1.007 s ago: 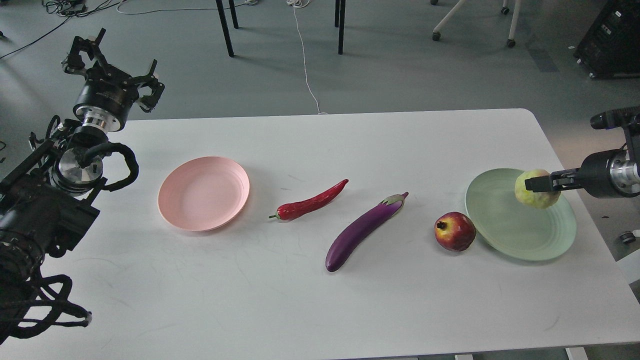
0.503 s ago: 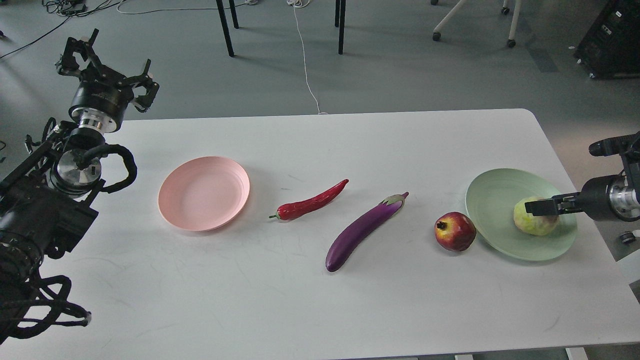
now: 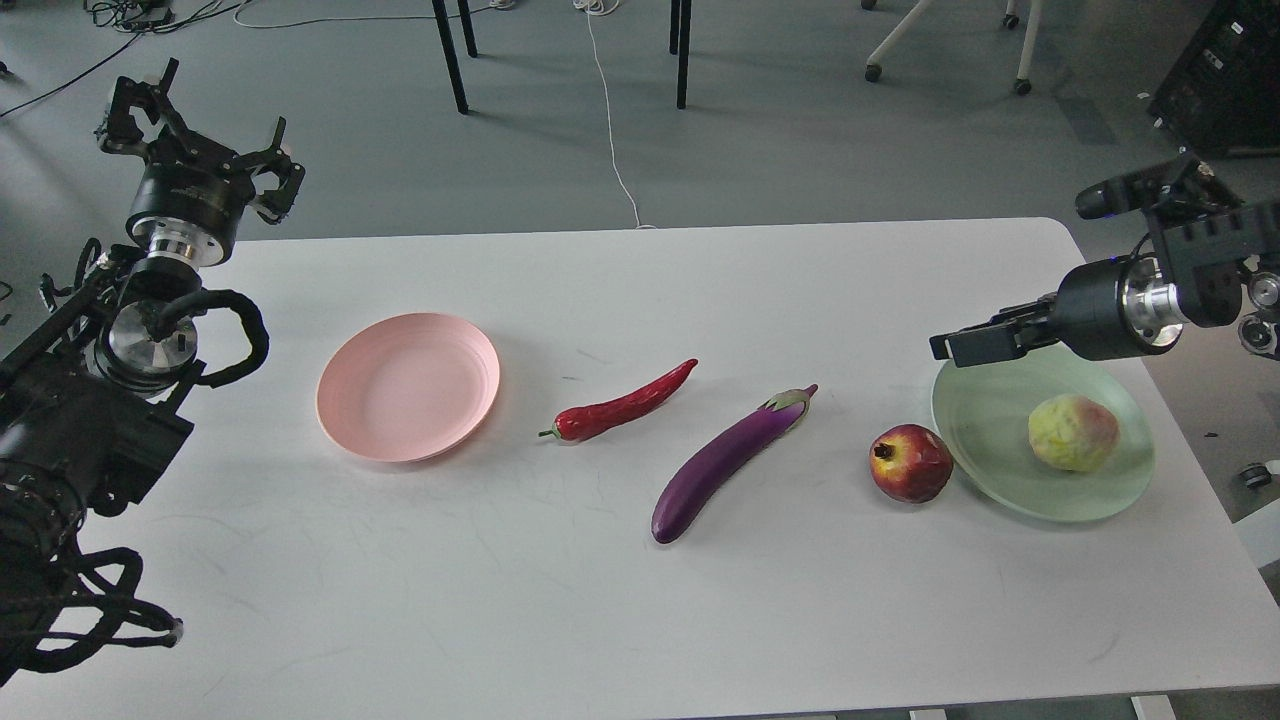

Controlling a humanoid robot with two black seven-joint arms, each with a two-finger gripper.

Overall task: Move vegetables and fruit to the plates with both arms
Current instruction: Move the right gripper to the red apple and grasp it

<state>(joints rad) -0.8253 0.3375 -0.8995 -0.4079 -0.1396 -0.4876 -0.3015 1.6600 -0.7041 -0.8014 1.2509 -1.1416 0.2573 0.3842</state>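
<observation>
The bumpy yellow-green fruit (image 3: 1073, 432) with a pink blush lies on the mint green plate (image 3: 985, 420) at the right. My right gripper (image 3: 962, 346) hovers above the plate's far left rim, empty, its fingers parted. The dark red pomegranate (image 3: 910, 462) sits on the table, touching the green plate's left rim. The purple eggplant (image 3: 725, 462) and the red chili pepper (image 3: 625, 402) lie in the middle of the table. The pink plate (image 3: 408, 386) stands empty at the left. My left gripper (image 3: 195, 125) is raised beyond the table's far left corner, open and empty.
The white table (image 3: 640, 600) ends in a rounded corner at the far right. Chair legs (image 3: 455, 55), cables and a white cord (image 3: 610, 120) lie on the floor behind. A black case (image 3: 1220, 80) stands at the far right.
My right gripper lowered the yellow-green fruit onto the green plate, let go of it, then rose and moved left and away. My left gripper drifted slightly left.
</observation>
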